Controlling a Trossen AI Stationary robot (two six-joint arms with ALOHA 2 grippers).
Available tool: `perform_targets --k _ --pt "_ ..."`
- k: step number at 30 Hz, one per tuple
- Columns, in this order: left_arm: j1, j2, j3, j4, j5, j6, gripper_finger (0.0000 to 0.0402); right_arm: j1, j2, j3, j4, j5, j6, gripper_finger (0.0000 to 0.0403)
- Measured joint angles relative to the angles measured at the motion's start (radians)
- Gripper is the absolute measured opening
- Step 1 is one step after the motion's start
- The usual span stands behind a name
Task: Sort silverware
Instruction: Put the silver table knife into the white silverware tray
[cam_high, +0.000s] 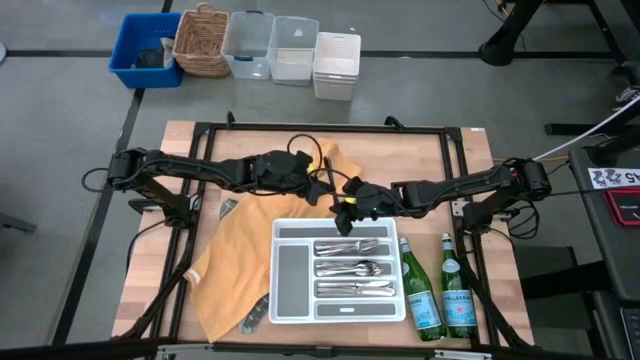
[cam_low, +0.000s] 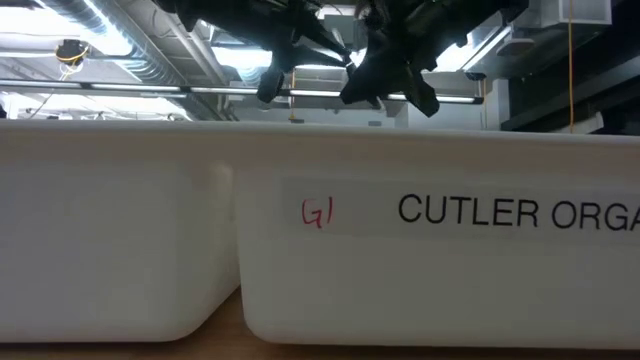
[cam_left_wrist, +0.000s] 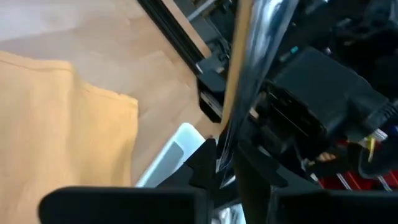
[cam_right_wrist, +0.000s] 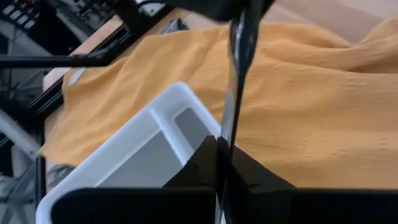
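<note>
Right hand: the right hand (cam_high: 347, 206) hangs above the far edge of the white divided tray (cam_high: 282, 300), fingers pinched on a slim silver utensil (cam_right_wrist: 235, 93) that stands upright between them.
Left hand: the left hand (cam_high: 322, 186) sits just beside it over the orange cloth (cam_high: 235, 270), gripping the same utensil's upper end (cam_left_wrist: 249, 74).
Silverware: sorted pieces (cam_high: 352, 267) fill three tray compartments.
Surface: two green bottles (cam_high: 440, 295) lie right of the tray on the wooden surface (cam_high: 180, 170).
</note>
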Motion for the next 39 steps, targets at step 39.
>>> perform_targets --k 39 --pt "-0.035 -0.599 -0.02 -0.549 -0.013 0.514 0.0111 0.228 -0.238 0.002 -0.529 -0.351 -0.099 0.0001"
